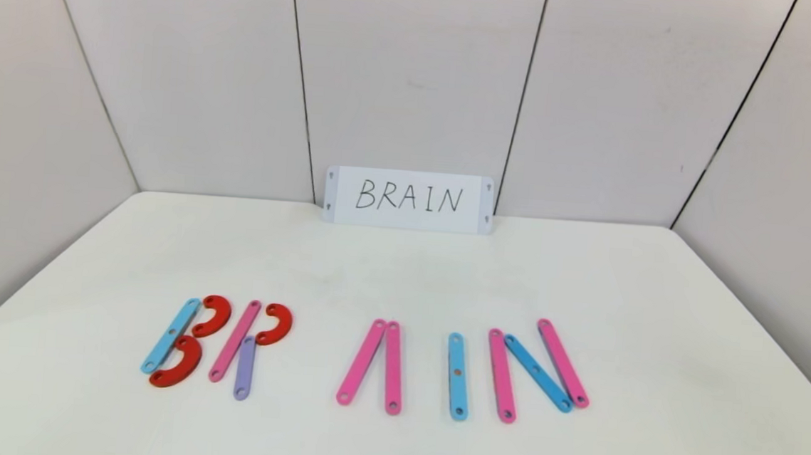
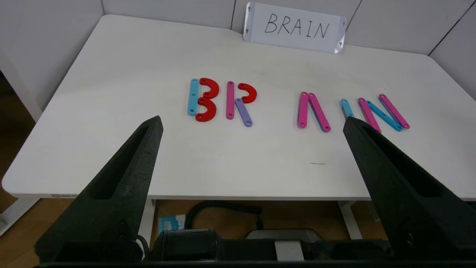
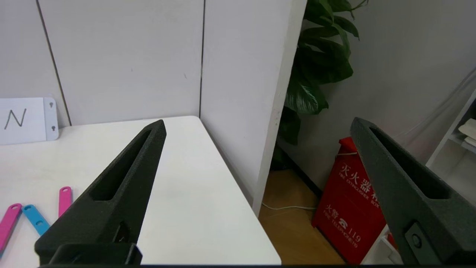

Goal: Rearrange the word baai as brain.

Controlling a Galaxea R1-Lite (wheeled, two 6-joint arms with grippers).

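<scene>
Matte white table, flat holed plastic letters, red curves

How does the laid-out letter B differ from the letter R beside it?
The letter B uses a blue upright and two red curves; the letter R uses a pink upright, one red curve and a purple strip as its leg. B stands at the row's left end, R inside it. Both lean right.

Letters of smooth, matt-looking plastic strips, table smooth matt white, card possibly paper, finish unclear, left fingers of rough, grainy black plastic
</scene>
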